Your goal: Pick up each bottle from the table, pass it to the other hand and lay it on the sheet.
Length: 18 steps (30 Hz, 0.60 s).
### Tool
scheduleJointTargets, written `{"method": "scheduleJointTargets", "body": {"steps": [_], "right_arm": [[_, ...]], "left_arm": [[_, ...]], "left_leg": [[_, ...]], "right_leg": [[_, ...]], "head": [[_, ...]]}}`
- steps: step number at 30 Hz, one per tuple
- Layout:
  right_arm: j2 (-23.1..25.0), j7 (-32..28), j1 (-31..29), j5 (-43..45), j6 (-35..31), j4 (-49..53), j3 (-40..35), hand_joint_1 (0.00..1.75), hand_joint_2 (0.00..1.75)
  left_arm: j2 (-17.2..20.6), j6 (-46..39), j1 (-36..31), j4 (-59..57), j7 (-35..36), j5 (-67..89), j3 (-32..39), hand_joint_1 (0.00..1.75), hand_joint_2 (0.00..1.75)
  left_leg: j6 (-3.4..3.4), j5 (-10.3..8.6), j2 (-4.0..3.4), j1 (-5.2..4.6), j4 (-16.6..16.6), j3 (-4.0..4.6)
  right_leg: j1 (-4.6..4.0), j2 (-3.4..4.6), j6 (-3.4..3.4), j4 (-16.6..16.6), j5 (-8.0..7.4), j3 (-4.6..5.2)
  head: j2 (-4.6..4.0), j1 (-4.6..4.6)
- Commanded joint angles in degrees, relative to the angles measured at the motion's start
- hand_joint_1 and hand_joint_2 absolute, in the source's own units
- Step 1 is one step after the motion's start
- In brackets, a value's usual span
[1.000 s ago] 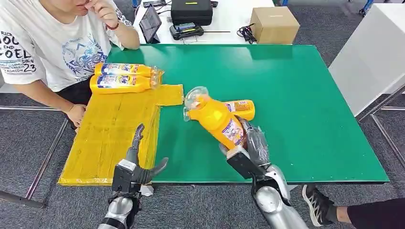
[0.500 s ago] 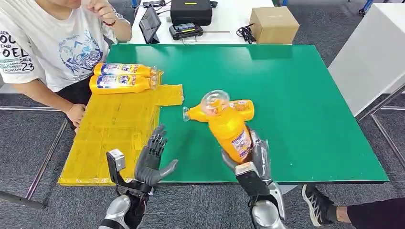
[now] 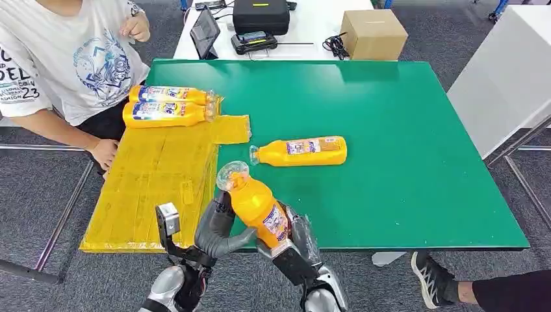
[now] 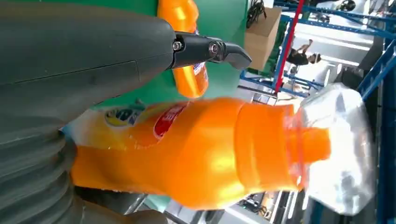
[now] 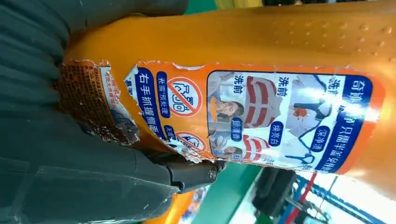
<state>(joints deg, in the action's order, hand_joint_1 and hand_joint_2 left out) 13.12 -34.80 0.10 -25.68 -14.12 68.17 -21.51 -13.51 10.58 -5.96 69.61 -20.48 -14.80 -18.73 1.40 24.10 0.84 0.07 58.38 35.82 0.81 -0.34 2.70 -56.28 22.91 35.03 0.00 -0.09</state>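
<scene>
The right hand (image 3: 294, 242) grips the lower body of an orange detergent bottle (image 3: 255, 203), tilted with its clear-wrapped cap pointing up and away from the robot, over the near edge of the green desk (image 3: 403, 162). The left hand (image 3: 214, 227) sits just beside the bottle on the side toward the yellow sheet (image 3: 153, 188), fingers spread and curved around it; whether they already touch cannot be told. This pose suits a hand-over: the bottle is presented in mid-air between the two hands, close to the sheet where it is to be laid.

In the right wrist view the bottle's label (image 5: 261, 116) carries Chinese text, including 洗前 and 洗后 captions over small pictures, red prohibition signs and a white-on-blue line; its edge is torn. No brand name can be read.

A second orange bottle (image 3: 300, 151) lies on its side on the desk, farther from the robot than the held bottle. Two more bottles (image 3: 167, 105) lie side by side at the sheet's far end, near a seated person (image 3: 58, 58).
</scene>
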Motion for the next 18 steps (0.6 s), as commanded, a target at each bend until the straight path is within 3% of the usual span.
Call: {"method": "scheduleJointTargets", "body": {"steps": [1, 16, 18], "right_arm": [[2.4, 0.3, -6.9, 0.3, -0.4, -10.4, -6.8, 1.75, 1.75], [2.7, 2.3, -10.8, -2.1, 0.1, -16.5, -14.7, 1.75, 1.75], [2.7, 3.2, -12.1, -2.9, 1.3, -19.5, -16.8, 1.75, 1.75]], "left_arm": [[2.6, -1.3, -2.4, -2.8, 0.7, 1.0, -4.0, 0.00, 1.75], [2.4, -2.0, -3.9, -6.4, 1.8, 2.0, -4.4, 0.00, 1.75], [2.0, -1.1, -4.6, -7.7, 2.2, 0.8, -3.7, 0.00, 1.75]], "left_leg": [[-0.09, 0.09, -0.25, 0.05, -0.1, -0.27], [-0.12, 0.22, -0.22, 0.07, -0.1, -0.60], [-0.09, 0.11, -0.15, 0.07, 0.0, -0.33]], "right_leg": [[-0.06, 0.21, -0.11, 0.1, 0.02, -0.19], [-0.08, 0.14, -0.16, 0.1, 0.18, -0.52], [-0.08, 0.10, -0.11, 0.1, 0.08, -0.28]], "head": [[0.00, 0.00], [0.00, 0.00], [0.00, 0.00]]}}
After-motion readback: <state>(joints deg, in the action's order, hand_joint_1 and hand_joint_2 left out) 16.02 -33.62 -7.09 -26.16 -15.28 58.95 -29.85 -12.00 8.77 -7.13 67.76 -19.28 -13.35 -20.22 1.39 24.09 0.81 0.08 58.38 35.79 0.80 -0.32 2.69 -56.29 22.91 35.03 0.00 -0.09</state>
